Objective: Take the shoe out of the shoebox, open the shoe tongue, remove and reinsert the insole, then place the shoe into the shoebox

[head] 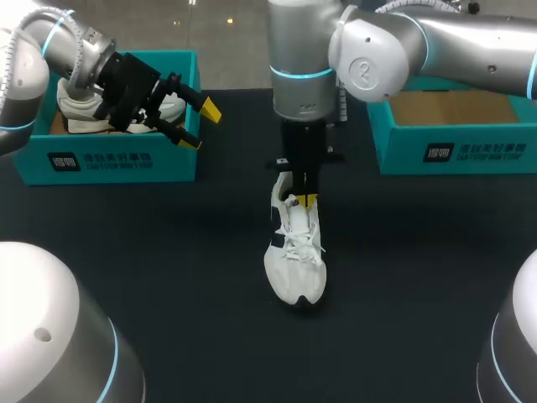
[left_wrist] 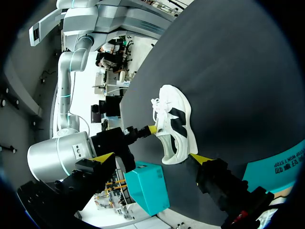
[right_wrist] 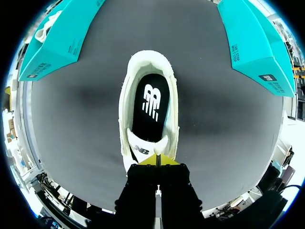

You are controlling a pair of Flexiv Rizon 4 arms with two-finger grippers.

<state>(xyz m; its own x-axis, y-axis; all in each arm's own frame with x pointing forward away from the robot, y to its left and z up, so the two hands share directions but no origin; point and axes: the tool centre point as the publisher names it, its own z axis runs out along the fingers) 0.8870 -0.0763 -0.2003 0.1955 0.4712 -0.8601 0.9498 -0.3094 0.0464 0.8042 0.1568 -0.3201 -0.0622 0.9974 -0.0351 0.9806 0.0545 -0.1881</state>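
White sneaker (head: 295,260) is having its tongue (right_wrist: 143,149) pinched open by the right gripper (head: 304,200). The left gripper (head: 200,126) is hanging wide, far left. Lifting the insole (right_wrist: 151,102) is likely coming next.

Table (head: 168,252): black, matt, cloth-like, no shine.
Shoe (head: 295,252): white woven mesh upper, soft cloth laces, smooth black side panels.
Insole (right_wrist: 150,112): black, matt, looks fabric-faced.
Left shoebox (head: 109,159) and right shoebox (head: 457,151): teal card, smooth outside; the right one is raw brown board inside.
Right arm (head: 394,42): silver-grey shell, smooth satin sheen.
Left gripper (head: 200,126): matt black plastic fingers.
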